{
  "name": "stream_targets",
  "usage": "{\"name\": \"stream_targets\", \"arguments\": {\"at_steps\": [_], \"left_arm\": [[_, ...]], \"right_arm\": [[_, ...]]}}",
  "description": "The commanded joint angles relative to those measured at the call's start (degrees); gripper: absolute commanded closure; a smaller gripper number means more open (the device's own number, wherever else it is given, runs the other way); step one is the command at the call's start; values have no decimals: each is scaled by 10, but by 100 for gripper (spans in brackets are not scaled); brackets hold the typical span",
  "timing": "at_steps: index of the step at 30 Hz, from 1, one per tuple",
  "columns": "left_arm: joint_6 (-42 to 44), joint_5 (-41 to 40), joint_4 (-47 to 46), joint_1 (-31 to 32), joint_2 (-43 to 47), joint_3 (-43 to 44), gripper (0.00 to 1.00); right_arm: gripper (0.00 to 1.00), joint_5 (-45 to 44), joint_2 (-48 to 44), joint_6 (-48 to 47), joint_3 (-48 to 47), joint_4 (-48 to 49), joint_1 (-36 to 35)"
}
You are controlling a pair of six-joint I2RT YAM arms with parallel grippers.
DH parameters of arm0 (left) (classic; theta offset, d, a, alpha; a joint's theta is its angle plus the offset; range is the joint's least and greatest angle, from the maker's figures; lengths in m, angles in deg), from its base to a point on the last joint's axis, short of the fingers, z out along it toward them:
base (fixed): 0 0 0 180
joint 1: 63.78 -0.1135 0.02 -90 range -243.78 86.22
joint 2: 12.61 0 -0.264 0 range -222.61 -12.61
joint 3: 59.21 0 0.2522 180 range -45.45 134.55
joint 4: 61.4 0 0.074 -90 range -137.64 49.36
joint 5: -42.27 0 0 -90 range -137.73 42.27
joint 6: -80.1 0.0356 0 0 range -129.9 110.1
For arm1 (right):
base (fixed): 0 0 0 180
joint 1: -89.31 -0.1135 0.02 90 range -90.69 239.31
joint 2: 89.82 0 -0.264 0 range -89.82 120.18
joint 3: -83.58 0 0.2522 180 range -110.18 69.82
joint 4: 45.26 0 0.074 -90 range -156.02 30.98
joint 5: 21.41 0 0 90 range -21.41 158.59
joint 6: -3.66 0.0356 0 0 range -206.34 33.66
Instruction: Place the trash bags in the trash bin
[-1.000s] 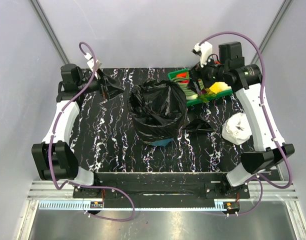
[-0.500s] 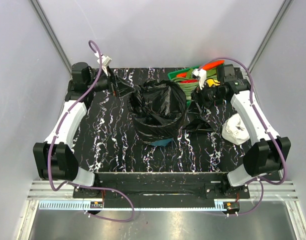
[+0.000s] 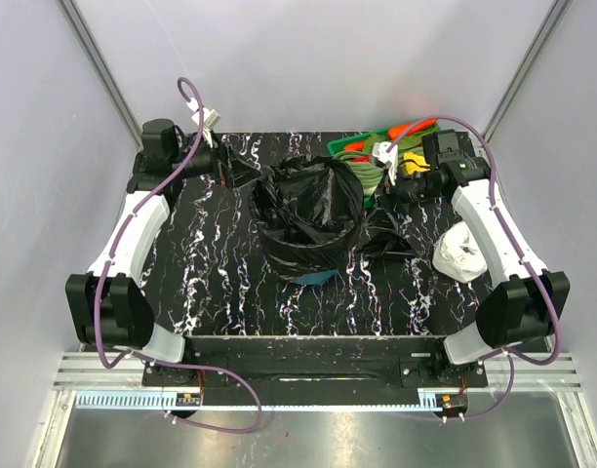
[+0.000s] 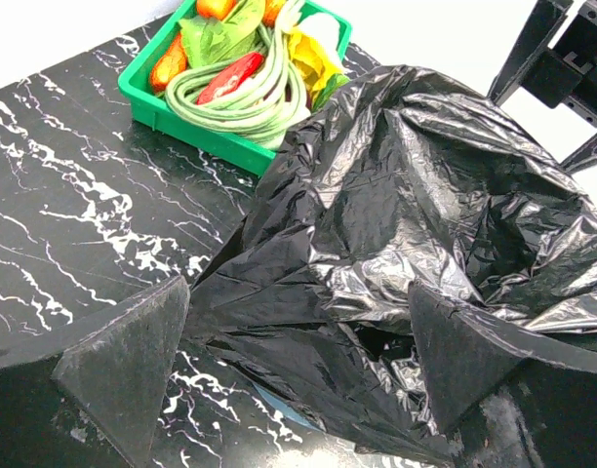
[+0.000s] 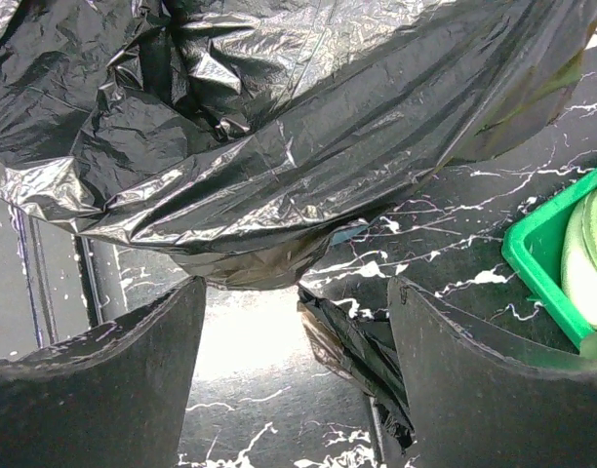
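Top: one trash bag is draped over the trash bin mid-desk. It's glossy and crumpled, sagging into the mouth, with only a teal sliver showing at the near base. Second bag lies loose on the desk just right of the bin; that one looks not yet done.
Left wrist: left fingers spread, empty, facing the draped film. Green vegetable tray behind.
Right wrist: right fingers spread wide, nothing pinched, second bag ahead between them.

One camera sits above and behind my bases, looking down on the whole table from far off. My wrist cameras ride low and close, looking out between my left fingers and my right fingers, facing each other across the bag. All three share that bag and the tray.
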Motion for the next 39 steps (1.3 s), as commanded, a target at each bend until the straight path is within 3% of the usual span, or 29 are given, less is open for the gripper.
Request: {"name": "stream_targets", "arguments": {"at_steps": [1,8,11,23,28,39], "left_arm": [[33,-13,3,-1,-9,32,1],[42,-13,8,-1,-12,40,1],[46,-15,11,-3,-13,43,1],[78,18,25,-20,-13,36,1],[118,80,45,-58,-15,43,1],[485,109,301,-74,-41,30,1]], "right_arm": [[20,39,13,-40,-18,9,-1],[23,56,31,-40,-21,32,0],[32,75,39,-36,-25,34,-1],[98,47,23,-39,-15,34,-1],[100,5,13,-37,-9,34,-1],[100,-58,1,-21,33,49,-1]]}}
